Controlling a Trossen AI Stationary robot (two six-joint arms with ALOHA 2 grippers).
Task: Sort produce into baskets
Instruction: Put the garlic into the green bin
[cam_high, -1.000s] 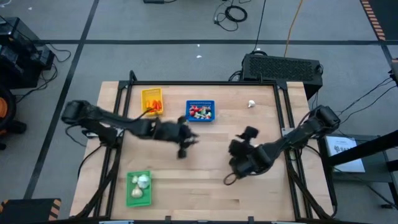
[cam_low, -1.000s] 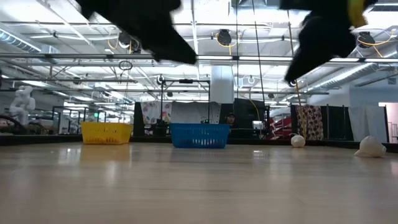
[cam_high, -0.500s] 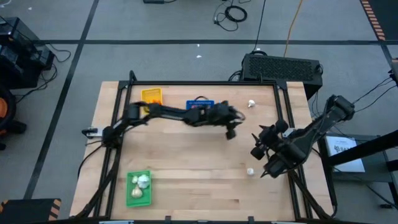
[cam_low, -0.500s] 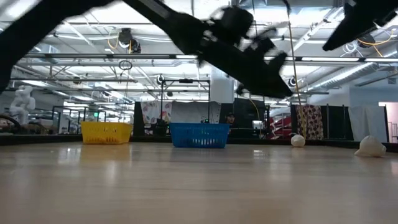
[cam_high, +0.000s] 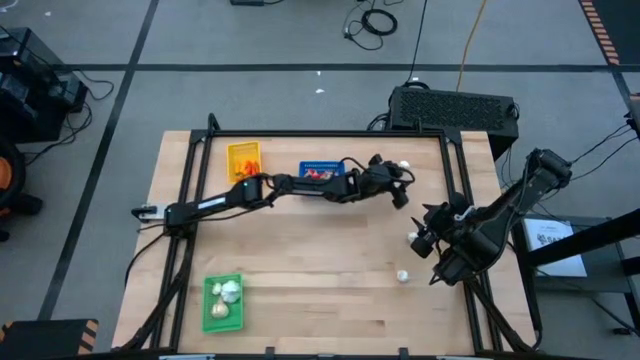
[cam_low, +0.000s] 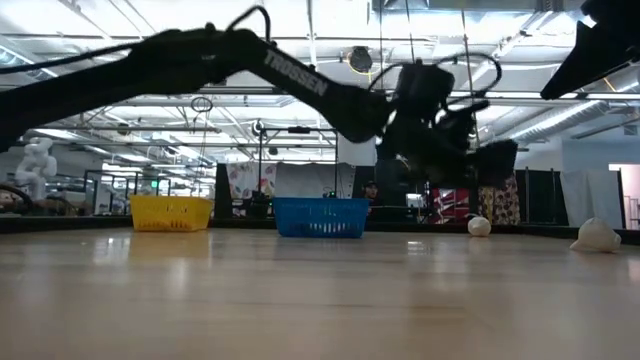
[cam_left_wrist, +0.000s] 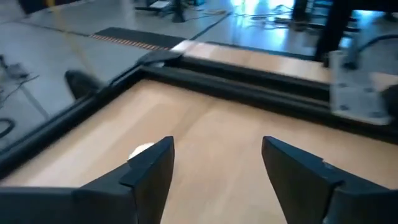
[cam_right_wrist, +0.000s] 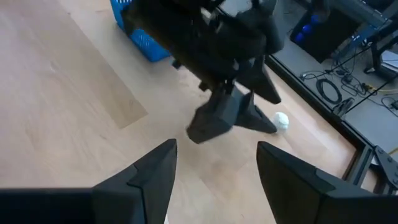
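Two arms over the table | left gripper (cam_high: 398, 189) — fingers spread, hovering near garlic bulb (cam_high: 404, 167) at 1 o'clock | right gripper (cam_high: 424, 235) — released, at 3 o'clock | second bulb (cam_high: 402, 275) at 4 o'clock | blue basket (cam_high: 318, 175) at 12 o'clock

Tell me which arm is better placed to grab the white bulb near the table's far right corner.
Left. The left gripper, open, hovers right beside that garlic bulb, which shows just ahead of its fingers. The right gripper is nearer the other bulb.
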